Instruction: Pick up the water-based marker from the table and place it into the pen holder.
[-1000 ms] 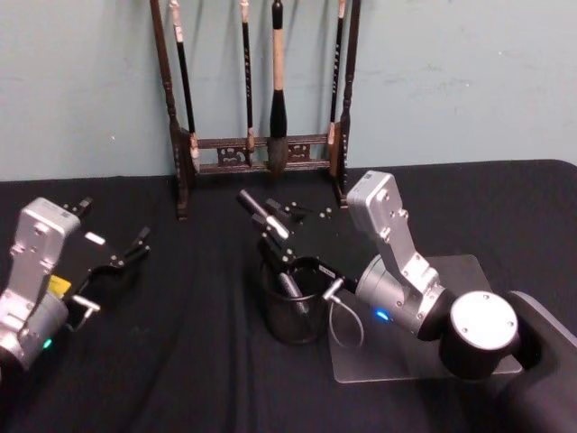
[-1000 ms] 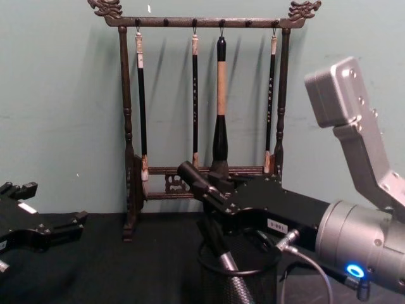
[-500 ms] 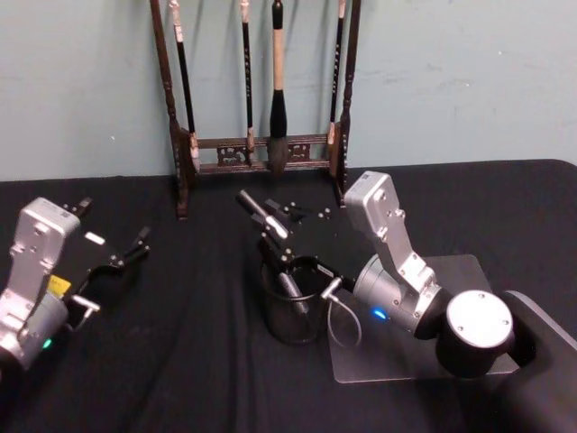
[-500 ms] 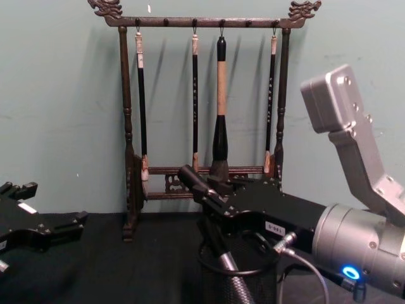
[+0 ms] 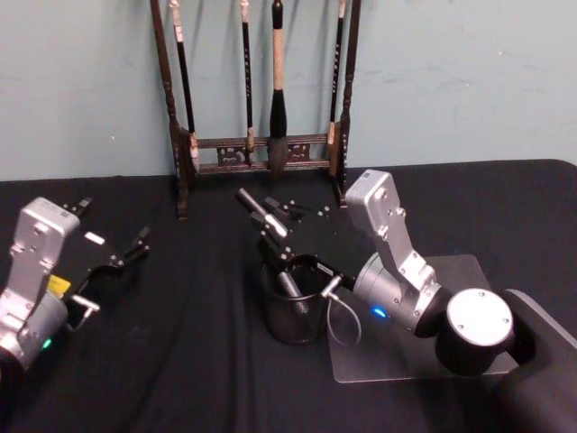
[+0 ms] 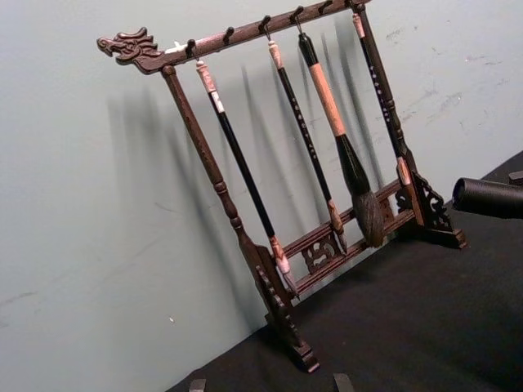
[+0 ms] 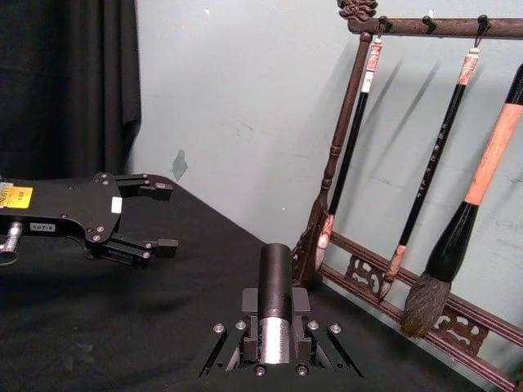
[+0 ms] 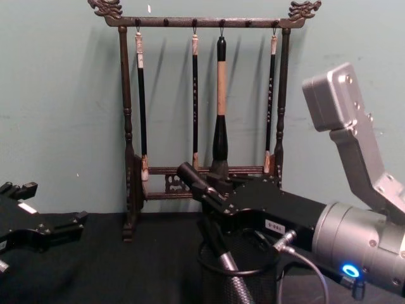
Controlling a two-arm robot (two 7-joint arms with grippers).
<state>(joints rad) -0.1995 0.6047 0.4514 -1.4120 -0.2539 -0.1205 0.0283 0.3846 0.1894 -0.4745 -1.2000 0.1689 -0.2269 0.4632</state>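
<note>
The water-based marker (image 5: 261,215), black-capped with a silver-grey barrel (image 7: 275,339), is held tilted in my right gripper (image 5: 276,236), which is shut on it. It hangs just above the back rim of the pen holder (image 5: 293,325), a black mesh cup. In the chest view the marker's cap (image 8: 190,174) points up and left out of the right gripper (image 8: 214,191), over the pen holder (image 8: 256,285). The cap's end (image 6: 489,198) also shows in the left wrist view. My left gripper (image 5: 113,233) rests open at the far left, well away from the cup.
A dark wooden brush rack (image 5: 261,149) with hanging brushes stands against the wall behind the cup. Another pen (image 5: 288,283) leans inside the holder. A clear plate (image 5: 460,271) lies under the right arm. Black cloth covers the table.
The right arm's silver housing has shifted slightly. The marker stays held in nearly the same spot over the holder. The left arm has not moved.
</note>
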